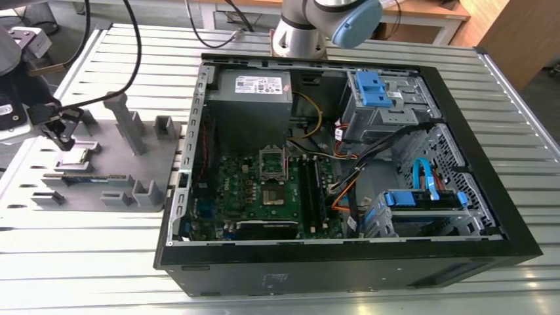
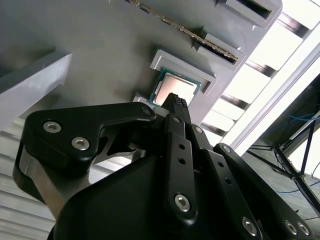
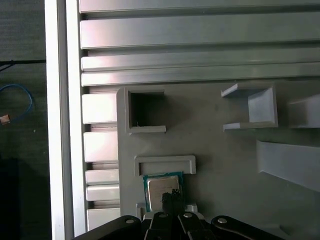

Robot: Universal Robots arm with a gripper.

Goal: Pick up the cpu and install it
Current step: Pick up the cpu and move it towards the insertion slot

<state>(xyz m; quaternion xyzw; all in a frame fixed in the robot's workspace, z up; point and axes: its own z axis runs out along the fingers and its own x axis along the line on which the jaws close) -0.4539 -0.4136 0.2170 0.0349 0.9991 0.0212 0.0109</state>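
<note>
Black pincer [image 1: 60,139] hangs at the exterior view's left, above the grey fixture plate [image 1: 149,164]. Its tips are just over the cpu [image 1: 75,156], which lies in a nest on that plate, well apart from the open computer case [image 1: 350,269]. In the second wrist view the fingers [image 2: 176,107] stand drawn together, holding nothing, in front of the cpu [image 2: 172,86]. In the first wrist view the tips overlap the edge of the cpu [image 3: 159,186]; whether they touch it cannot be told.
</note>
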